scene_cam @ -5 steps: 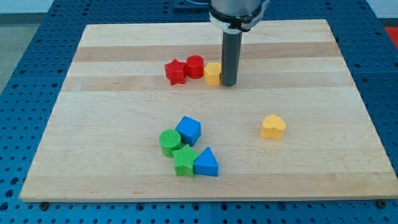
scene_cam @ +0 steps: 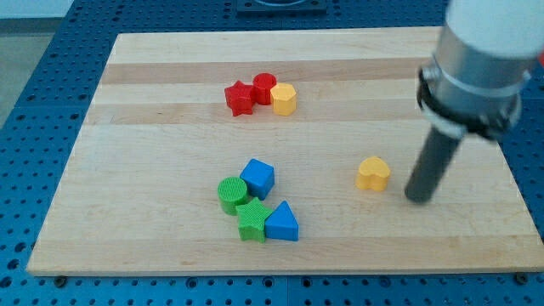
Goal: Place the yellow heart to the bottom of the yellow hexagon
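Note:
The yellow heart (scene_cam: 372,173) lies right of the board's middle. The yellow hexagon (scene_cam: 283,99) sits in the upper middle, touching a red cylinder (scene_cam: 264,88), with a red star (scene_cam: 240,98) on the cylinder's left. My tip (scene_cam: 417,199) rests on the board just to the right of the yellow heart, a small gap apart, slightly lower in the view. The heart is well below and to the right of the hexagon.
A cluster lies lower centre: a blue cube (scene_cam: 257,178), a green cylinder (scene_cam: 231,195), a green star (scene_cam: 252,221) and a blue triangle (scene_cam: 281,223). The wooden board (scene_cam: 127,170) sits on a blue perforated table.
My tip has moved from beside the yellow hexagon's right side down and right to the right of the yellow heart. The hexagon has shifted slightly left; the other blocks look almost unmoved.

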Action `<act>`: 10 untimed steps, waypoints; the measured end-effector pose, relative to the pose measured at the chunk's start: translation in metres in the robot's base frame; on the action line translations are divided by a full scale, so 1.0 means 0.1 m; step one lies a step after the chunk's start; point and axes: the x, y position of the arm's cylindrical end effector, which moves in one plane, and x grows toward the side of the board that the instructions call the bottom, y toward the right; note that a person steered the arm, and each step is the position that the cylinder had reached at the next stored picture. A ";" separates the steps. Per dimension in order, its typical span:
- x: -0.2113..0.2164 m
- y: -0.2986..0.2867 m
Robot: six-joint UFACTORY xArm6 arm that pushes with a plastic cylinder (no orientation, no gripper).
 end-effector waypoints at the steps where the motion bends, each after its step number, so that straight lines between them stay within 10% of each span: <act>1: 0.18 -0.02; 10: -1.47 -0.76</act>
